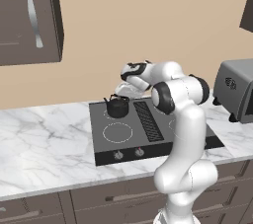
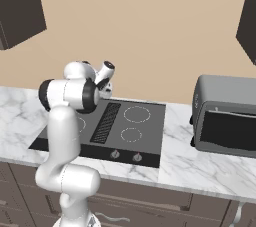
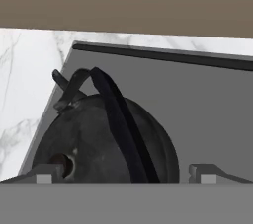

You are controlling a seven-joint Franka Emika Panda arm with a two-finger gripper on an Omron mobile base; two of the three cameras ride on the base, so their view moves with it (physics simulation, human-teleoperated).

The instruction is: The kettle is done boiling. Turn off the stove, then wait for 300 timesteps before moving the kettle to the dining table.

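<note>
Gripper [image 3: 126,174] w/ tips wide apart, holding nothing, just above the kettle [image 3: 104,139]. Kettle sits on the back left ring of the stove [image 1: 163,141]. Toaster oven [image 1: 238,90] on counter [image 1: 44,144] to the right.

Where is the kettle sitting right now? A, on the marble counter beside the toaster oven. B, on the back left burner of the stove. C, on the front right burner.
B: the kettle stands on the stove at its back left ring, behind the bare front left ring.
</note>
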